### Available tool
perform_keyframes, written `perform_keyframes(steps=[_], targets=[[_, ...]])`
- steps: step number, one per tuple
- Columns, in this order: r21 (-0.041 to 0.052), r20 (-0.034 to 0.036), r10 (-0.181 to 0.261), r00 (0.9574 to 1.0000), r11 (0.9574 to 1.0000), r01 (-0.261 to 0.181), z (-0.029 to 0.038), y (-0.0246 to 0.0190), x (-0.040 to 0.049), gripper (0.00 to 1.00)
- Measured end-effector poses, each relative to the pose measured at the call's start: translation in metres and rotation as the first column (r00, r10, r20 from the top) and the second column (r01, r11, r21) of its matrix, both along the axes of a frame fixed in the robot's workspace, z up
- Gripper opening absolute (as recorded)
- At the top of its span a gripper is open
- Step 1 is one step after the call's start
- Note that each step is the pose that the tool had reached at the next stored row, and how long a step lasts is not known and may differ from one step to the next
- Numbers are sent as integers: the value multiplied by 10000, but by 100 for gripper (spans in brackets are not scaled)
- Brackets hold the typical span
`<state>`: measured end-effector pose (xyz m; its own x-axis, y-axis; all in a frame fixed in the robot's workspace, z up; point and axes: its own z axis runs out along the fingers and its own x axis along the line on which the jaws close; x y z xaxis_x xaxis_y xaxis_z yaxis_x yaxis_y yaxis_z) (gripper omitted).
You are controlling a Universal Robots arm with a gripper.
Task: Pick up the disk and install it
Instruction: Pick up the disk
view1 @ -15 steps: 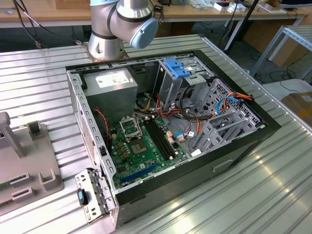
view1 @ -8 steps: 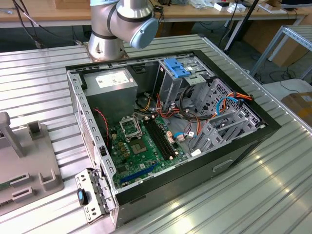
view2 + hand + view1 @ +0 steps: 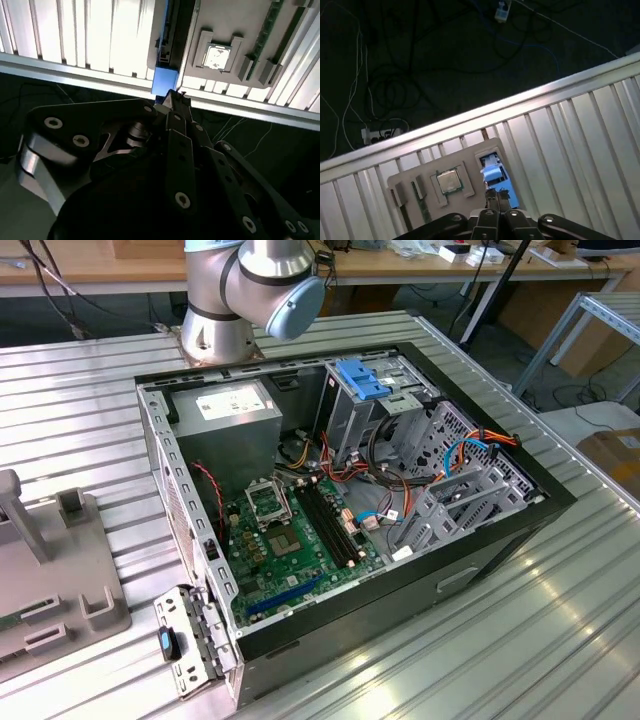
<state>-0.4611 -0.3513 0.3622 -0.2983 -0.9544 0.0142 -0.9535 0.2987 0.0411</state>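
In both wrist views the disk (image 3: 165,80) (image 3: 492,175) stands on edge in a slot of the grey fixture tray (image 3: 225,20) (image 3: 407,185), showing a blue end and a dark edge. My gripper (image 3: 173,97) (image 3: 495,197) hangs over that blue end, close to it. Its black fingers are shut together with nothing visible between them. Whether the tips touch the disk I cannot tell. In the exterior view the open computer case (image 3: 152,440) lies on the ribbed metal table (image 3: 560,640), with metal drive cages (image 3: 460,480) at its far right end.
The tray also holds a processor chip (image 3: 216,55) (image 3: 449,181) and a memory stick (image 3: 265,30) (image 3: 424,212), and sits by the table edge (image 3: 485,114) above a cabled floor. In the case are a power-supply box (image 3: 228,410), a blue latch (image 3: 360,378) and a green motherboard (image 3: 290,550).
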Motion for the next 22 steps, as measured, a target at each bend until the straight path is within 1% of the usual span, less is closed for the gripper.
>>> perform_keyframes(steps=[2,3,4,5,7,8,9,10,13,15,16,18,19,20,21,22], targets=[[0,0,440,9990,9990,-440,-3,0,0,11],[0,0,886,9961,9961,-886,-6,0,0,11],[0,-2,1336,9910,9910,-1336,-9,0,0,11],[0,0,1680,9858,9858,-1680,-13,0,0,11],[-1,0,2050,9788,9788,-2050,-16,0,0,11],[-1,1,2305,9731,9731,-2305,-17,0,0,11],[-1,4,2464,9692,9692,-2464,-19,0,0,11],[-2,8,2742,9617,9617,-2742,-20,0,0,11],[-5,18,3208,9471,9471,-3208,-22,0,0,11],[-9,28,3222,9467,9467,-3222,-22,0,-4,11],[-17,52,3222,9467,9467,-3222,-22,0,-5,11],[-61,224,3232,9461,9463,-3232,-22,1,-5,11],[-104,374,3254,9448,9456,-3253,-22,2,-5,11],[-127,457,3267,9440,9451,-3265,-23,2,-5,11],[-138,494,3270,9437,9450,-3267,-23,6,-4,11],[-139,498,3269,9437,9450,-3267,-26,26,-4,11]])
